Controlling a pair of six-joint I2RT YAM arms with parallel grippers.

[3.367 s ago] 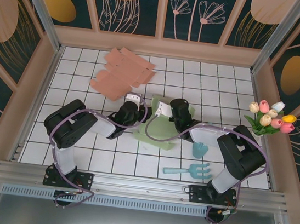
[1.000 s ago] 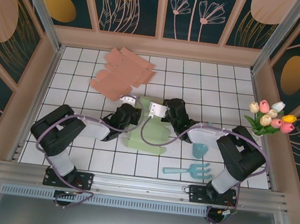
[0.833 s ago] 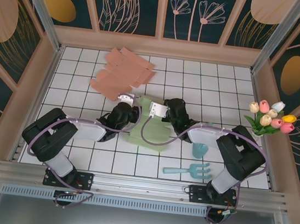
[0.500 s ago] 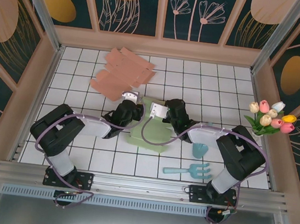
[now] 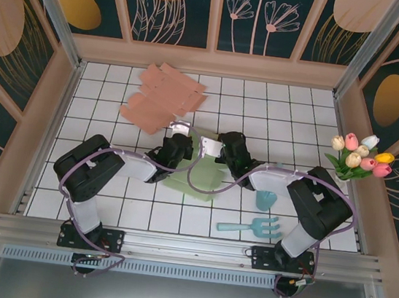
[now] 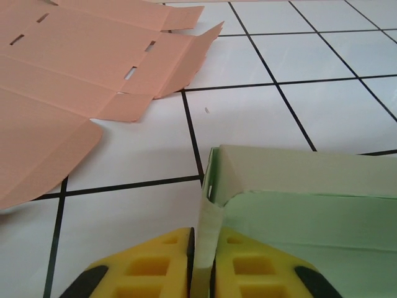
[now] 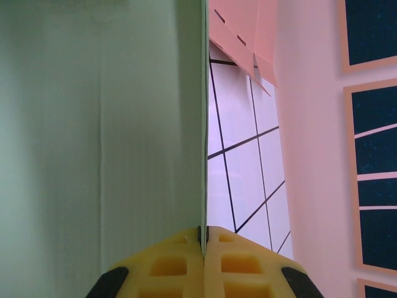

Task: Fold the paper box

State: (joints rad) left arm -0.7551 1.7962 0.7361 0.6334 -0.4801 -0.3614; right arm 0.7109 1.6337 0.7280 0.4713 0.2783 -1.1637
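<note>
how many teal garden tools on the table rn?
2. A hand rake lies near the base of the right arm; a small scoop sits just beyond it, beside that arm's forearm. The arms could hide more.

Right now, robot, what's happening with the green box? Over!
Left gripper opening around green box flap. Right gripper shut on a panel edge. Pink cardboard lies apart, beyond it.
</note>
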